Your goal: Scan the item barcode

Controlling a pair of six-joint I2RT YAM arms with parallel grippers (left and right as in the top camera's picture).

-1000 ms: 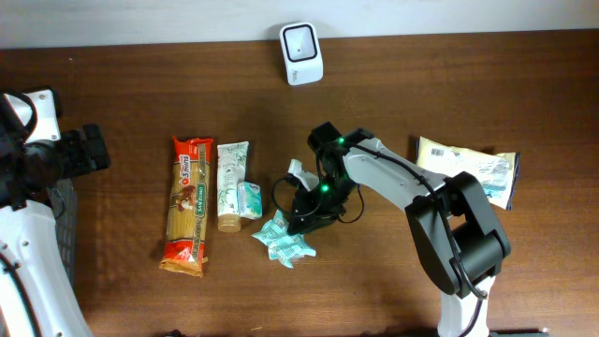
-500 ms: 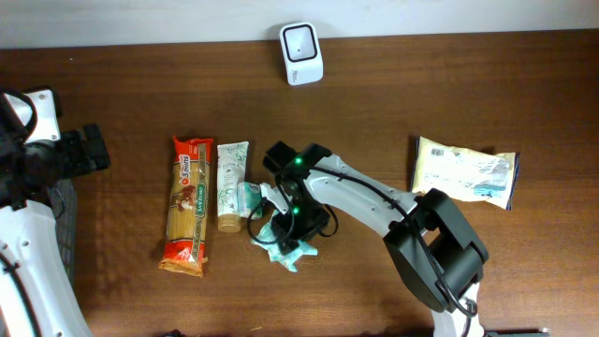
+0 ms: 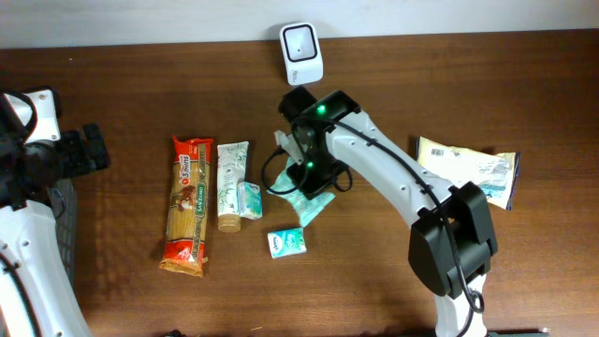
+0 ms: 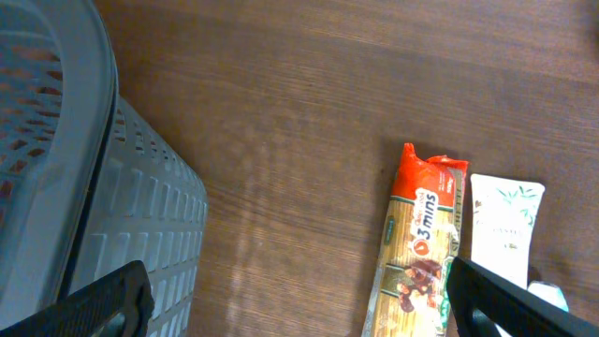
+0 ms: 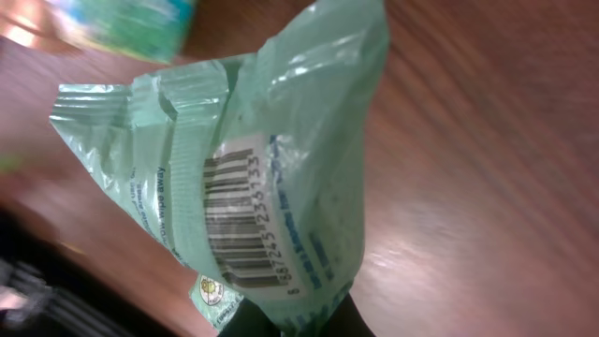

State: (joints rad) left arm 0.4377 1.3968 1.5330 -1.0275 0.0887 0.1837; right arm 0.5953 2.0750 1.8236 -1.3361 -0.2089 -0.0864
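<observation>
Green packet (image 5: 271,159) in right claw (image 5: 295,323)

Right gripper (image 3: 302,180) clamps a pale green packet (image 3: 307,203).

Left arm (image 3: 28,234) sits at my far left, folded upright. Left gripper (image 3: 89,150) points inward, jaws spread wide, nothing between them. Right arm (image 3: 402,187) stretched from near side toward centre, wrist bent down. Right gripper (image 3: 304,183) pinched tight on green packet (image 5: 271,159).
</observation>
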